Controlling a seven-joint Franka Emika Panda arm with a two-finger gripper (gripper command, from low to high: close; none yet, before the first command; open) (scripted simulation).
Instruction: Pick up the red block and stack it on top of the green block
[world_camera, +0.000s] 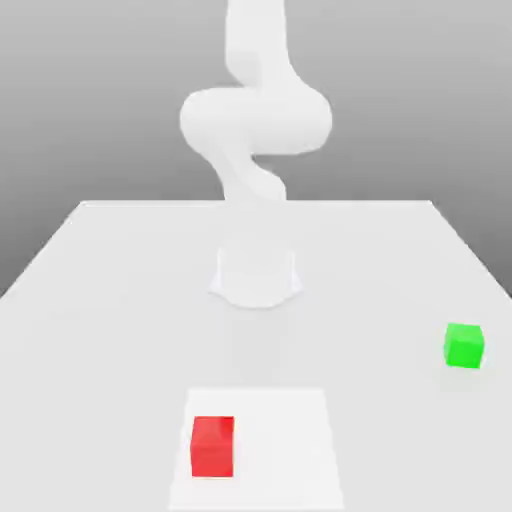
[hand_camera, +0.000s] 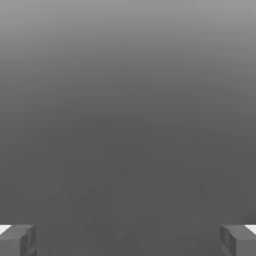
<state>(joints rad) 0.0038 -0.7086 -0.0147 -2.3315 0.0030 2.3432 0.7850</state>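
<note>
While the claw (hand_camera: 128, 240) gapes empty, matte cubes (red block (world_camera: 212, 446), green block (world_camera: 464, 345)) sit well apart.

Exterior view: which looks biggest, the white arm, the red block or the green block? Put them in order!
1. The white arm looks far the biggest.
2. The red block looks next.
3. The green block looks a bit smaller, but it lies farther from the camera, so the two blocks may really match.
</note>
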